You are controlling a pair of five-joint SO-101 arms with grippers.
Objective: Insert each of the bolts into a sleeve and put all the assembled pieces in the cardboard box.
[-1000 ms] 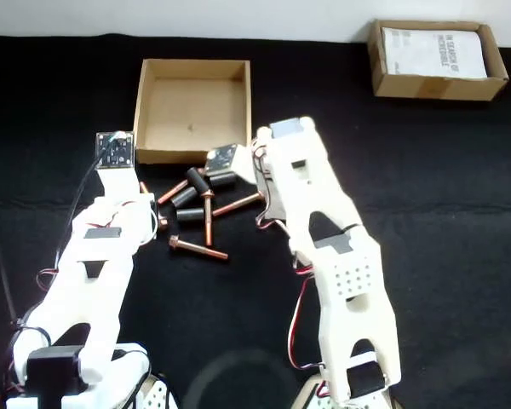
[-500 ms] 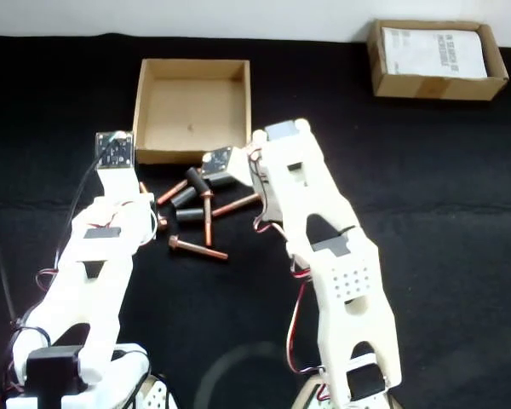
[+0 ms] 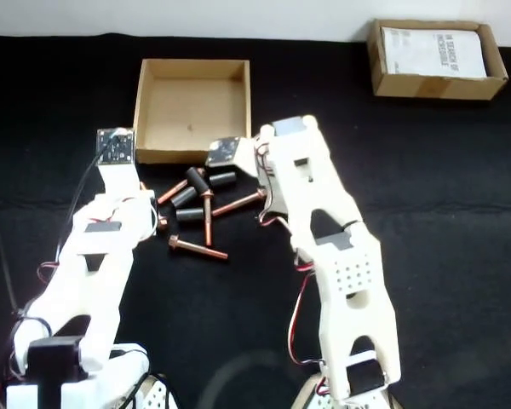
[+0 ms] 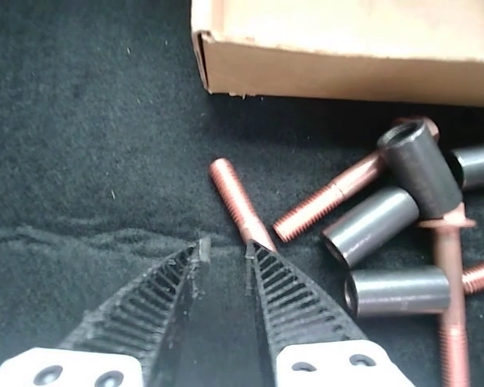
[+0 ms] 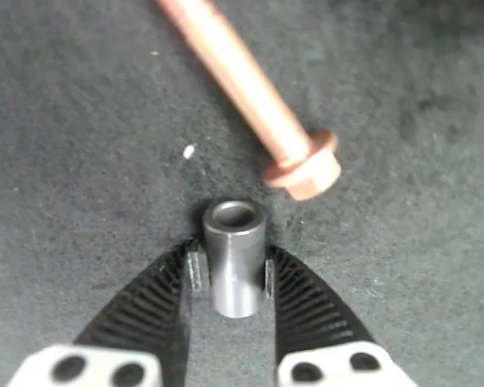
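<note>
In the right wrist view my right gripper (image 5: 234, 270) is shut on a dark grey sleeve (image 5: 235, 258), held upright just above the black mat. A copper bolt (image 5: 250, 93) lies close by, its head beside the sleeve. In the left wrist view my left gripper (image 4: 224, 248) stands slightly open, with a copper bolt (image 4: 234, 201) lying at one fingertip. Beyond it lie loose sleeves (image 4: 371, 226) and a sleeve resting across a bolt (image 4: 423, 173). The cardboard box (image 3: 192, 156) stands just behind the pile of bolts (image 3: 198, 248) and sleeves (image 3: 190, 215).
A second cardboard box (image 3: 383, 81) holding a printed sheet stands at the back right. The black mat (image 3: 443, 213) covers the table. Both white arms rise from the front edge, one on each side of the pile.
The right arm's wrist swung a little to the left and then back to the right. The left arm has hardly moved.
</note>
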